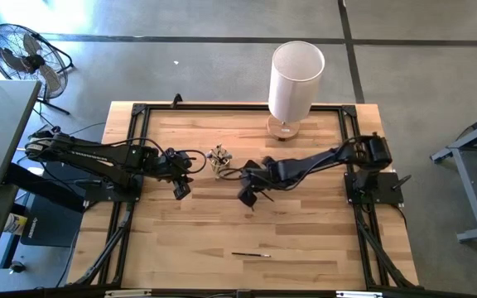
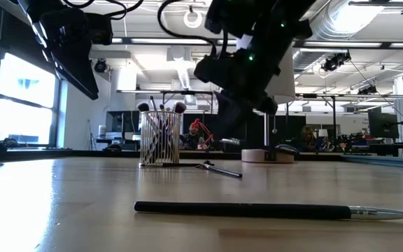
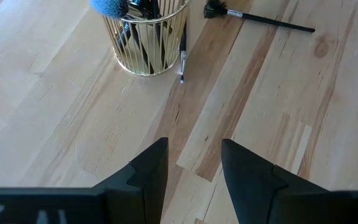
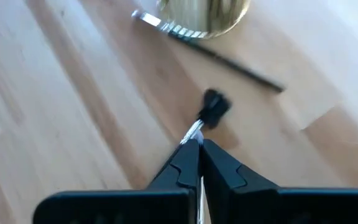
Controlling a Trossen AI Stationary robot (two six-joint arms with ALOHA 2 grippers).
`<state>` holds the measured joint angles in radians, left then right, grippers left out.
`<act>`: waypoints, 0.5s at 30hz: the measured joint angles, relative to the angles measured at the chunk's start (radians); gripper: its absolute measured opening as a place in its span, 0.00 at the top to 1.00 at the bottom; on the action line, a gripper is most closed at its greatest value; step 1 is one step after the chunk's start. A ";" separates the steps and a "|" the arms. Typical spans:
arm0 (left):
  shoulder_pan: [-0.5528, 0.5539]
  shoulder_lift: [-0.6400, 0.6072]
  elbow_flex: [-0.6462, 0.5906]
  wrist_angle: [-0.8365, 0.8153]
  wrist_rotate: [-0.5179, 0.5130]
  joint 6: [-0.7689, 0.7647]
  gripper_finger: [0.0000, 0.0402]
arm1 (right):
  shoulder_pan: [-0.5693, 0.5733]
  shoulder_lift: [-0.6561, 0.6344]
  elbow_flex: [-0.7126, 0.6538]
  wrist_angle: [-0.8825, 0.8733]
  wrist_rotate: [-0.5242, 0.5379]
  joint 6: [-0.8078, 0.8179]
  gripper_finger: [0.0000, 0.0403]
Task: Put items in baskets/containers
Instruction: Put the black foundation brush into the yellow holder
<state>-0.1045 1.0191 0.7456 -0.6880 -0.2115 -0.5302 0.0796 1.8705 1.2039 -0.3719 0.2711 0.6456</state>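
Observation:
The clear cup [image 1: 219,159] with gold stripes stands upright at mid-table, several brushes upright in it; it also shows in the low view [image 2: 161,138] and the left wrist view [image 3: 148,40]. One brush [image 3: 182,53] lies against the cup's foot and another [image 3: 263,20] lies on the wood beyond it. A dark brush [image 1: 251,254] lies alone near the table's near edge. My left gripper [image 3: 194,146] is open, above bare wood left of the cup [image 1: 180,189]. My right gripper [image 1: 249,197] is just right of the cup, shut on a brush. My right gripper [image 4: 199,144] pinches a thin brush between its two fingertips. The black bristle head [image 4: 215,107] beyond the fingertips belongs to another brush, which lies on the table. The fingers lie along the held brush; its handle is hidden behind them.
A tall white cylinder on a wooden base [image 1: 296,79] stands at the table's far edge. Black frame rails [image 1: 131,165] run along the table's left and right sides. Bare wood stretches between the cup and the near edge, apart from the lone brush [image 2: 243,208].

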 joint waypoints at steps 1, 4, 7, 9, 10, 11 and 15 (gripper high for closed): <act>0.000 0.000 0.000 0.000 0.000 0.000 0.63 | 0.003 -0.009 -0.001 0.000 0.014 0.000 0.99; 0.000 0.000 0.000 -0.001 0.000 0.001 0.63 | 0.013 -0.046 -0.001 0.051 0.062 0.000 1.00; 0.000 0.000 0.000 0.003 0.000 0.002 0.63 | 0.014 -0.068 -0.001 0.182 0.105 -0.051 1.00; 0.000 0.000 0.000 0.008 0.000 0.002 0.63 | 0.011 -0.070 -0.001 0.319 0.109 -0.121 1.00; 0.000 0.000 0.000 0.007 0.001 0.002 0.63 | 0.006 -0.072 -0.001 0.395 0.112 -0.161 1.00; 0.000 0.000 0.000 0.006 0.001 0.002 0.63 | 0.001 -0.075 -0.001 0.485 0.112 -0.210 1.00; 0.000 0.000 0.000 0.009 0.001 0.002 0.63 | -0.034 -0.077 0.001 0.772 0.088 -0.443 1.00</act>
<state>-0.1046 1.0191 0.7456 -0.6794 -0.2104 -0.5285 0.0461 1.7933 1.2052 0.4000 0.3592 0.2025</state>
